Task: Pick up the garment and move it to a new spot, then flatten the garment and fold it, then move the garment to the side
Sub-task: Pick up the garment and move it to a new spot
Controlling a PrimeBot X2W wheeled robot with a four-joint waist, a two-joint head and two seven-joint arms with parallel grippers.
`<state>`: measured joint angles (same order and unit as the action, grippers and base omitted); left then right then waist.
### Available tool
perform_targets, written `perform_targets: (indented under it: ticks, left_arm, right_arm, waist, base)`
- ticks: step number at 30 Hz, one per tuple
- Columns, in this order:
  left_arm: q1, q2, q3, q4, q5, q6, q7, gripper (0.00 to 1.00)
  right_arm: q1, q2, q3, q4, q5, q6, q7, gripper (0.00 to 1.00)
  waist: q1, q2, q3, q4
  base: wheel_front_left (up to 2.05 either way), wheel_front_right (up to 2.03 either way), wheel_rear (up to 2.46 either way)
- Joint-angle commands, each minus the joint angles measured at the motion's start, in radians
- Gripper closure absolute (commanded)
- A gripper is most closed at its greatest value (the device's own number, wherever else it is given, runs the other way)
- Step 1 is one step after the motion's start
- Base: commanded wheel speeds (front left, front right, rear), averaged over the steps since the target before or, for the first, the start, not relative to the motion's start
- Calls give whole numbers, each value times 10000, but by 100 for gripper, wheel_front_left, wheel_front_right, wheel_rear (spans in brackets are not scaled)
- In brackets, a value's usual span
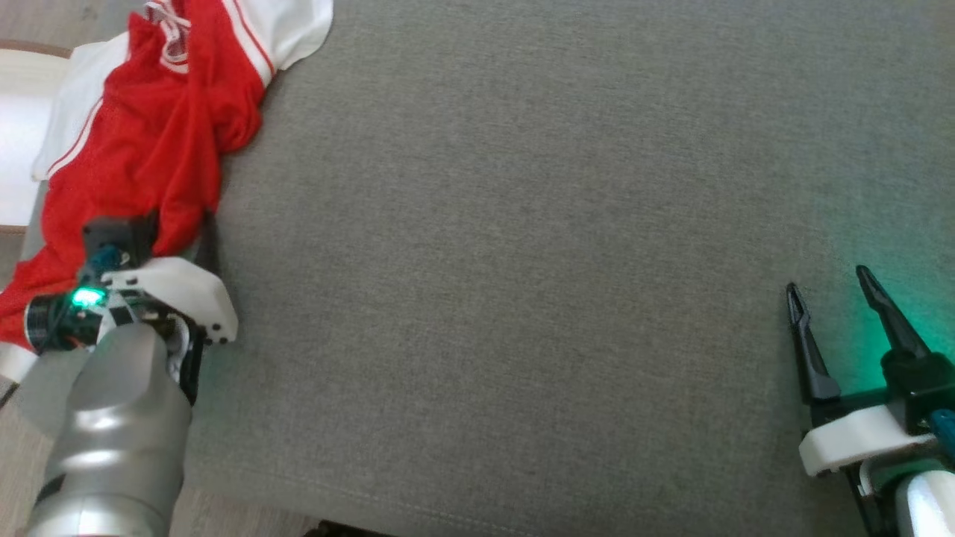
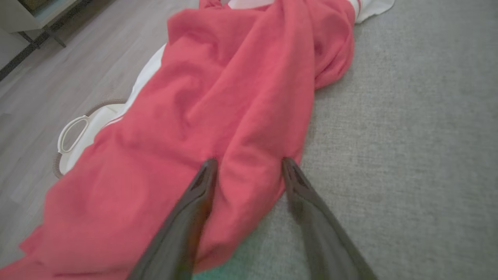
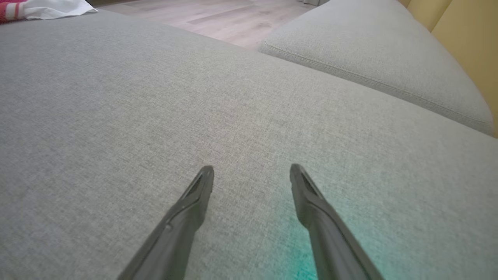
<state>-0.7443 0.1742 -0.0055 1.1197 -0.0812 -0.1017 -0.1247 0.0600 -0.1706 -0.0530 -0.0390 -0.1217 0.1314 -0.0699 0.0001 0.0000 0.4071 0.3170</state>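
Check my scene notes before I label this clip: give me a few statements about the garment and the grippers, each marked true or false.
1. The red and white garment lies along the left side of the grey cushion. True.
2. The left gripper is clamped shut on the garment. False: its fingers stand open, astride a ridge of red fabric.
3. The right gripper is open over bare cushion. True.
4. The white basket sits on the cushion. False: it stands on the wooden floor beside the cushion, partly under the garment.

Grey sofa (image 1: 522,224), wood flr (image 3: 218,17), yellow wall (image 3: 467,31)
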Motion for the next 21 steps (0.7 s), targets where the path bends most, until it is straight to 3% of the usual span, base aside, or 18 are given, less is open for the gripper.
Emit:
perform_targets:
  ticks: [1, 7, 13, 21]
  left_arm:
    - [-447, 607, 169, 48, -48, 15, -190, 100]
    - [-1080, 871, 199, 309, -166, 44, -985, 100]
    - [-1700, 966, -229, -539, -144, -194, -1291, 100]
    - [-2195, 928, -1931, -2519, -1002, -284, -357, 100]
  right_arm:
    - [110, -107, 204, -445, 86, -7, 18, 0]
    - [128, 152, 198, -277, 174, -7, -106, 0]
    - [12, 611, 441, 529, 314, -7, -590, 0]
    - [-429, 1088, 667, 1646, 567, -7, -1278, 0]
  waist:
    - [-1, 0, 36, -110]
    - [-1, 0, -419, -298]
    - [-1, 0, -1479, -601]
    - [-1, 0, -2416, -1355]
  base:
    - [0, 0, 0]
    - [0, 0, 0]
    - [0, 0, 0]
    - [0, 0, 0]
